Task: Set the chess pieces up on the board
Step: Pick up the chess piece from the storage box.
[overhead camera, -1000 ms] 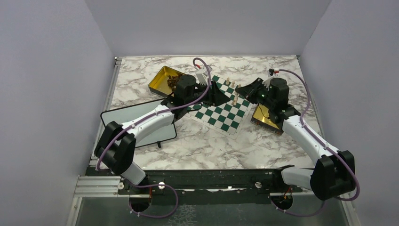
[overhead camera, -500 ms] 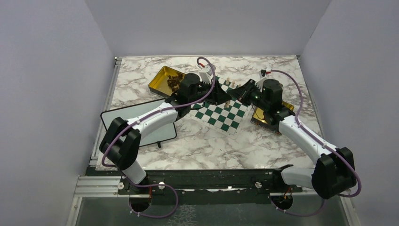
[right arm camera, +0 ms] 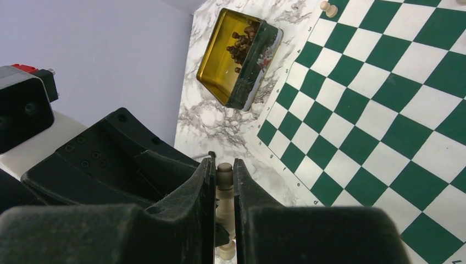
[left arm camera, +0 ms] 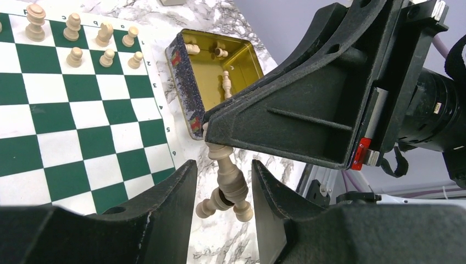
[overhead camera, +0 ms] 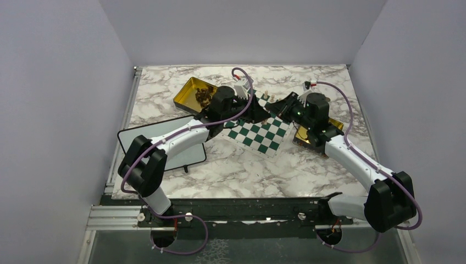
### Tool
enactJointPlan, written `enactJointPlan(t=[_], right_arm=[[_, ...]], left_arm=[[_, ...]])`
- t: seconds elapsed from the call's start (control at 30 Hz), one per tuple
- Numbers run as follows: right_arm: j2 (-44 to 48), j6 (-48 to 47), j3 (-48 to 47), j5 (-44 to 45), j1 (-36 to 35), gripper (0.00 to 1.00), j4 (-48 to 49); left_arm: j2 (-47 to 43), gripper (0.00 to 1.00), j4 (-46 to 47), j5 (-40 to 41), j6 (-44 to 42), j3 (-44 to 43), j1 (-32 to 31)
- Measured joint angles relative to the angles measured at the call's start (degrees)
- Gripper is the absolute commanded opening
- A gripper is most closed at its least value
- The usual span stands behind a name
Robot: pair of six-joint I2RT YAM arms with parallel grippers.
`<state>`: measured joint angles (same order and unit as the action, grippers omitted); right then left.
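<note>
Right claw [right arm camera: 223, 163] clamps a pale beige wooden chess piece [right arm camera: 224, 176] aloft | left claw [left arm camera: 222, 164] brackets the same piece, grip unclear | both above the flat green-and-white checked board [left arm camera: 88, 126] | other beige pieces [left arm camera: 107, 56] stand on it

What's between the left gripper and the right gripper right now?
Two crossed pale chess pieces: the right gripper pinches the upper end of one, and its lower end hangs inside the open left gripper. The left wrist view shows it.

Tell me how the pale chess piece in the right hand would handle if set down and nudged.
The pale piece looks like turned wood: probably stiff and light. Tall and slim over a small round base, it would likely tip when nudged, then roll.
</note>
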<state>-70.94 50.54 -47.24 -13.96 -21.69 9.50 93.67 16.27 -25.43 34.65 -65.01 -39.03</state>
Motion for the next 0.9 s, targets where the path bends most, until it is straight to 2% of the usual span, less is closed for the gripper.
enactJointPlan(t=[0.53,0.73,0.9], right_arm=[[-0.15,0.15,1.46,2.10,-0.02,0.09,1.42],[-0.61,0.46,1.46,2.12,-0.02,0.09,1.60],[-0.68,0.48,1.46,2.14,-0.02,0.09,1.62]], left_arm=[[0.39,0.42,-0.02,-1.51,-0.59,0.00,0.00],[0.98,0.35,-0.04,-2.12,-1.11,0.00,0.00],[1.14,0.35,-0.11,-2.25,-1.51,0.00,0.00]])
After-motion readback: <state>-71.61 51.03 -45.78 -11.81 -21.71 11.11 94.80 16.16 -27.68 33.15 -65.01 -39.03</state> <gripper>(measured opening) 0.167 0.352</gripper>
